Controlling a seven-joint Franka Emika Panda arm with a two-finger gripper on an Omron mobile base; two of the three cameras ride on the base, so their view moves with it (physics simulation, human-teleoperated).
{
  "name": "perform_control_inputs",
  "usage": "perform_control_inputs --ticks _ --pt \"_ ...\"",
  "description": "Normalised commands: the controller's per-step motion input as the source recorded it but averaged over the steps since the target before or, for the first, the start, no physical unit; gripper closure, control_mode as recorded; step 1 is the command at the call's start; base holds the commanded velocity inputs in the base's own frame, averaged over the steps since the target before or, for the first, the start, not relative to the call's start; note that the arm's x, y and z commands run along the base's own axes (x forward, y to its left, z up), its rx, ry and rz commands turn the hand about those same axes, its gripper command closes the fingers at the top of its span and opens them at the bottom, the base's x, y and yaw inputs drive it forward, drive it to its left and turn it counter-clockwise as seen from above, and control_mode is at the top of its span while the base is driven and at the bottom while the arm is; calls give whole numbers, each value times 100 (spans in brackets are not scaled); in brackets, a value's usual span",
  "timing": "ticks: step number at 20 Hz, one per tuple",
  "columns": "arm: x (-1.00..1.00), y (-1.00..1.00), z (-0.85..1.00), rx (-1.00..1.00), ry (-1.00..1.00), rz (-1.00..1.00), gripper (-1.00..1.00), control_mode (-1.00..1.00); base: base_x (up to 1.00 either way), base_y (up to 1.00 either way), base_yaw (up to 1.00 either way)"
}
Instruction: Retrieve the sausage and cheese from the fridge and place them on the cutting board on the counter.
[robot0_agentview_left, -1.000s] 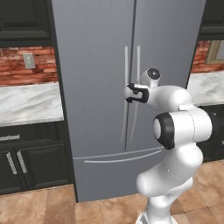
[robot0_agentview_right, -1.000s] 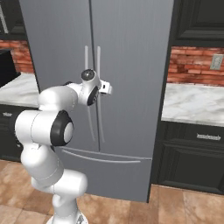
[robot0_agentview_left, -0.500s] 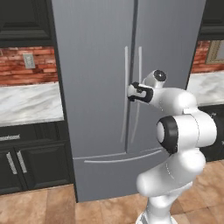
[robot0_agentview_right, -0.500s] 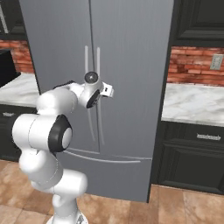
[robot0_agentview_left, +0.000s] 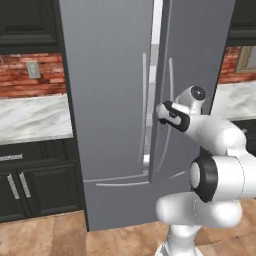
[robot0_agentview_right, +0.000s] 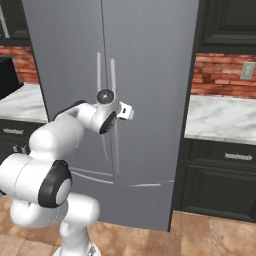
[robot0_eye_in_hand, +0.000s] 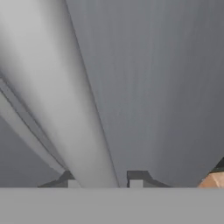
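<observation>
The gripper (robot0_agentview_left: 161, 113) sits at the fridge (robot0_agentview_left: 110, 100), at the seam between its two doors, about mid-height on the upper doors. In the hand view its two fingertips (robot0_eye_in_hand: 136, 178) stand on either side of a pale handle (robot0_eye_in_hand: 74, 118) that runs up between them, so the jaws are partly closed around the handle; whether the pads actually press it cannot be told. From the left, the right door (robot0_agentview_left: 195, 80) stands slightly ajar, with a thin white strip of interior showing along the seam above the gripper. The left door (robot0_agentview_left: 105, 90) looks shut. The counter (robot0_agentview_left: 35, 117) runs to both sides of the fridge, under red brick wall (robot0_agentview_right: 220, 75). Nothing of the sausage, cheese or board can be made out.
</observation>
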Motion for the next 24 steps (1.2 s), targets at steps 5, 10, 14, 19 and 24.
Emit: perform_control_inputs --ticks 5,10,14,19,24 --pt "-84 -58 49 3 0 0 100 -100 0 0 0" --pt "-89 -32 63 7 0 0 100 -100 0 0 0" --pt "-75 -2 61 6 0 0 100 -100 0 0 0" --pt "-60 16 42 5 0 0 -100 -100 0 0 0" --pt "-84 20 23 3 0 -1 -100 -100 0 0 0"
